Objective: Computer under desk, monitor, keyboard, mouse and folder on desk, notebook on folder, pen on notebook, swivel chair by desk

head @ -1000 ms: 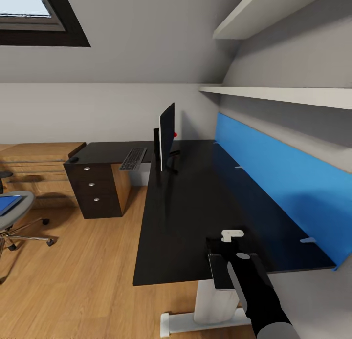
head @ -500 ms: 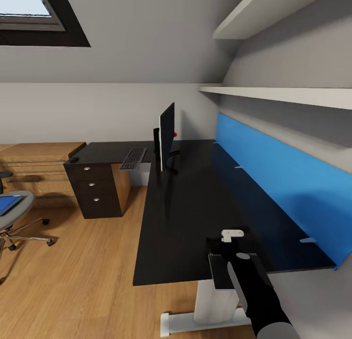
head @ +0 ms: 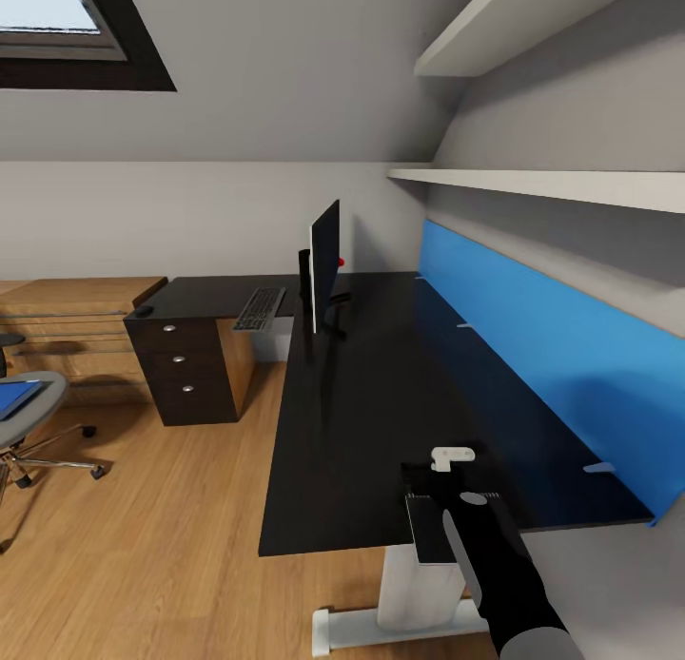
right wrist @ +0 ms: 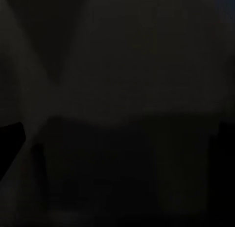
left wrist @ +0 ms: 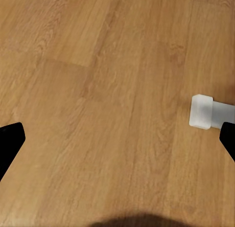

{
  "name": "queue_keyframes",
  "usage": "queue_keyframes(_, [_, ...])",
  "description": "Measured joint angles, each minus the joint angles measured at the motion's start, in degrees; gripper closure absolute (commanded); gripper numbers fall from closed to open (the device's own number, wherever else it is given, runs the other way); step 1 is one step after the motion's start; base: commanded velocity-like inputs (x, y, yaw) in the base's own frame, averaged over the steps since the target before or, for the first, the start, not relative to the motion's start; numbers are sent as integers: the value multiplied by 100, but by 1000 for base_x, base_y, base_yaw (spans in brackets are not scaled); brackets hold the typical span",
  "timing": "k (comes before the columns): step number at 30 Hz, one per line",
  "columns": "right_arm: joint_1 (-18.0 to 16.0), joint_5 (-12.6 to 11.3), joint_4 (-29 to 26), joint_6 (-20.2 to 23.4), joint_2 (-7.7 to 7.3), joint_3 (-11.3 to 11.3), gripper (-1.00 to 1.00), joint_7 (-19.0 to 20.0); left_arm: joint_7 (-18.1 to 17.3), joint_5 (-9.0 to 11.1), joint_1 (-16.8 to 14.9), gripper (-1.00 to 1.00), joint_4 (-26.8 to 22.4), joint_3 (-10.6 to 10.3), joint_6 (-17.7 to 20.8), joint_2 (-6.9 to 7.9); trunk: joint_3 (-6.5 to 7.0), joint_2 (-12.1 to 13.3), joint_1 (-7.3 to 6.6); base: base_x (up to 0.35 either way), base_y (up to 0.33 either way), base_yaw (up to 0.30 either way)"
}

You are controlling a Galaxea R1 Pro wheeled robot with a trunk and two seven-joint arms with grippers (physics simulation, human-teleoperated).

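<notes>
1. Standing edge-on to the head camera, the monitor (head: 324, 265) sits on the desk (head: 381, 403) near its inner corner, its wide axis running away from the camera toward the back wall, black screen facing the blue back panel side, a small red dot at its lower far corner.
2. The keyboard (head: 259, 309) lies flat on the desk just beside the monitor, on the drawer side, its long axis also running toward the back wall.
3. The mouse (head: 144, 310) rests at the far end of that wing of the desk, well apart from the keyboard, above the black drawer unit (head: 185, 375).
4. The swivel chair (head: 29, 422) stands on the floor well apart from the desk, to the left of the drawer unit, with the blue folder (head: 17, 397) lying flat on its seat.
5. The right gripper (head: 447, 470) hovers over the desk's near end, close to the blue back panel (head: 533, 356); a small white part shows at its tip, and I cannot tell whether its fingers are apart or together, as the right wrist view is almost wholly dark.
6. The left gripper (left wrist: 117, 143) has its two dark fingertips (left wrist: 10, 138) spread wide with nothing between them, above the wooden floor (left wrist: 98, 89) near the desk's white foot (left wrist: 201, 112).
7. Grey sloped walls, a dark-framed skylight (head: 67, 32), two pale wall shelves (head: 542, 184) above the back panel and low wooden shelving (head: 67, 327) behind the drawer unit surround the desk.
</notes>
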Motion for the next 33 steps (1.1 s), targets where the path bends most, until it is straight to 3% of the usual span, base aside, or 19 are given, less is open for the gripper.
queue_keyframes(20, [-59,-22,-70,331,-48,-24,-100,-97,-1,0,2,-100,0,1,0,0,0,0,0,0,0,0])
queue_keyframes(33, [-495,-40,83,1178,-22,-25,-100,-137,0,0,0,-100,-1,0,0,0,-1,1,0,0,0,0])
